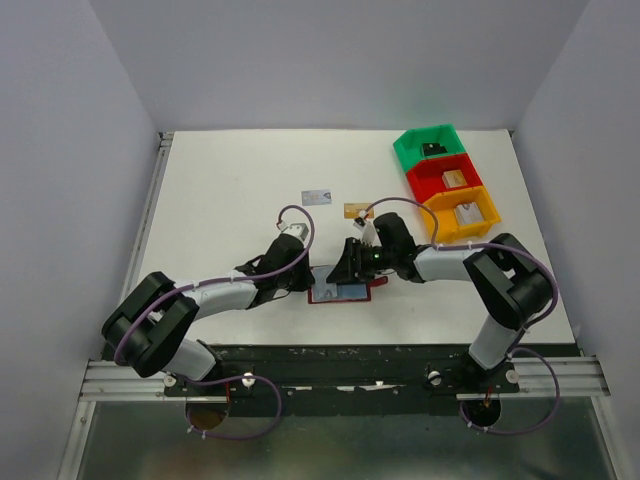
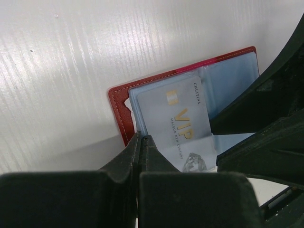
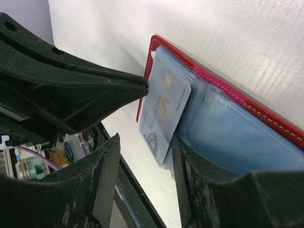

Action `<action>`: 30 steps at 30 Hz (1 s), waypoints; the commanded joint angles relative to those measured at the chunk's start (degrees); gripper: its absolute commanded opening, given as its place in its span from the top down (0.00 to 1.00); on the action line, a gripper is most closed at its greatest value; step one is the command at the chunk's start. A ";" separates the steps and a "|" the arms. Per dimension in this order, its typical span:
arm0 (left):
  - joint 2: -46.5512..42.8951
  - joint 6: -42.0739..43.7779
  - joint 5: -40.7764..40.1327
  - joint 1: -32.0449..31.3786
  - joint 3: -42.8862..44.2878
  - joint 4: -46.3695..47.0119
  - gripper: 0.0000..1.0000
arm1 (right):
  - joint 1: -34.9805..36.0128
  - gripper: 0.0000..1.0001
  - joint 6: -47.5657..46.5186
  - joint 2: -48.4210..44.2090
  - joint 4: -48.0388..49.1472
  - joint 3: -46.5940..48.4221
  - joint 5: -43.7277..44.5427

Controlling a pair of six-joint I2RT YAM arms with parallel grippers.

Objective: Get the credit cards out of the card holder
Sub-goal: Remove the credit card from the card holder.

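Note:
The card holder (image 1: 345,293) lies open on the table, dark red with a light blue lining (image 2: 232,80). A silver-grey VIP credit card (image 2: 178,121) sticks partway out of its sleeve. My left gripper (image 2: 141,138) is shut, and its tips press on the card holder's left edge beside the card. My right gripper (image 3: 145,137) is open. The card's free end (image 3: 164,111) hangs between its fingers, close to the right finger (image 3: 183,156). A silver card (image 1: 316,197) and a gold-tan card (image 1: 355,211) lie loose on the table behind the card holder.
Green (image 1: 432,148), red (image 1: 447,177) and orange (image 1: 465,210) bins stand in a row at the back right, each holding a small item. Both arms meet over the card holder near the table's front edge (image 1: 400,345).

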 commanded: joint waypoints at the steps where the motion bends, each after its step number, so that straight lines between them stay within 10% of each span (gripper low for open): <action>1: 0.88 -0.72 0.59 0.15 -0.15 -0.28 1.00 | 0.26 0.45 2.03 2.51 5.74 -0.40 -3.76; 30: -0.44 -2.31 -0.20 -0.03 -3.14 1.13 1.00 | 0.26 0.42 -1.22 3.04 -2.08 0.74 1.59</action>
